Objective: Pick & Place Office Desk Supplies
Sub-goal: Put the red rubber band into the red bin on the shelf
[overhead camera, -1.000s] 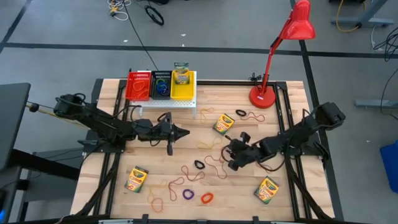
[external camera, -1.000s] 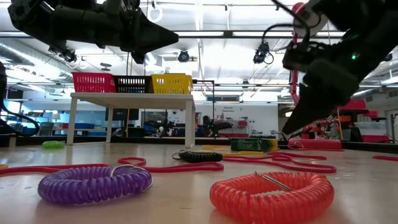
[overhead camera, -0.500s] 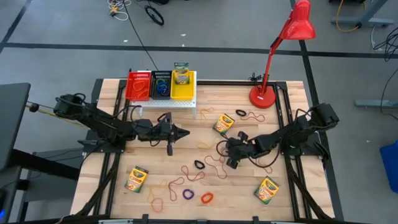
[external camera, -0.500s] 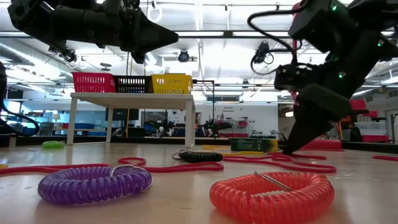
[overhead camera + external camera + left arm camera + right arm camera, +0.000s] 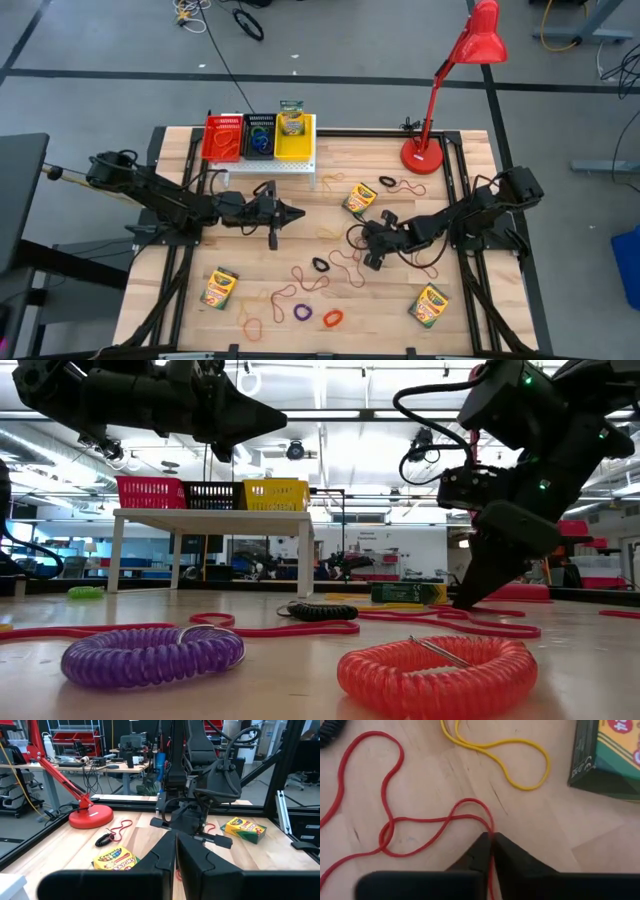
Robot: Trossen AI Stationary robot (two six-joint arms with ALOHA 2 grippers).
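At the near edge of the wooden table (image 5: 470,150), purple coil loop (image 5: 150,656) and orange coil loop (image 5: 432,674) lie side by side. Mid-table, the right gripper (image 5: 491,838) is down on the wood, fingers pinched on a red rubber band (image 5: 390,827), a yellow rubber band (image 5: 507,757) just beyond. Farther back, the left gripper (image 5: 298,212) hangs closed and empty near the white stand (image 5: 262,165).

The red rubber band (image 5: 395,827) is running off the right wrist picture's edges, and one strand is disappearing between the right gripper's (image 5: 491,842) dark fingers (image 5: 507,855). The crayon box (image 5: 610,760) there is being cut off at the corner. From above, the bands on the tabletop (image 5: 330,165) are looking too thin to trace.
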